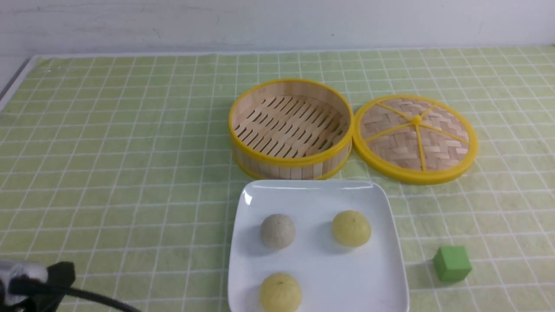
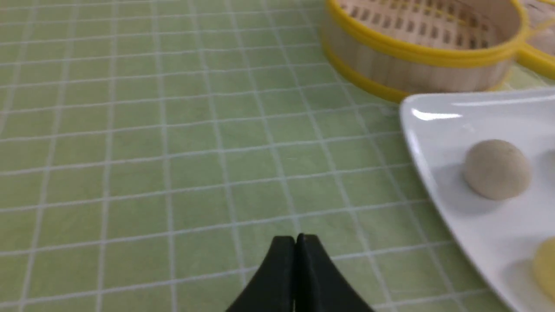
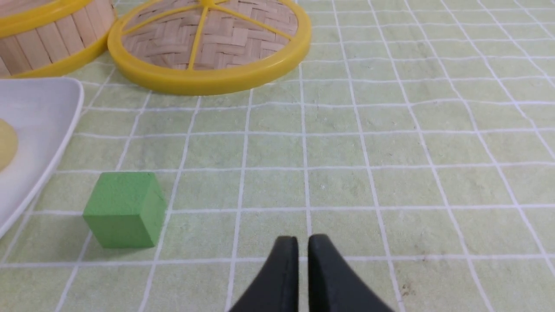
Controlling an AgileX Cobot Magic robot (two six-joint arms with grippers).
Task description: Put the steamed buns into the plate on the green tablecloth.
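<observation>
"Steamed buns, three small round domes: where are they in the front view?"

"All on the large glossy white square plate (image 1: 342,277), at the bottom centre of the frame. The greyish-beige bun (image 1: 278,231) sits in its upper left part, one pale yellow bun (image 1: 351,228) in its upper right, and another pale yellow bun (image 1: 280,293) near the bottom edge of the picture."

"And around the plate?"

"Just above it is the round bamboo steamer basket (image 1: 290,125) with yellow rims. Right of that, the round woven bamboo lid (image 1: 442,149) lies beside the basket. A green cube (image 1: 452,263) is at lower right, apart from the plate, on the light yellow-green cloth with white grid lines (image 1: 130,173)."

"The pincers?"

"The left gripper (image 2: 297,242) is clenched, tips together, with nothing between them. The right gripper (image 3: 302,242) is slightly parted, a narrow gap between its tips, holding nothing."
</observation>
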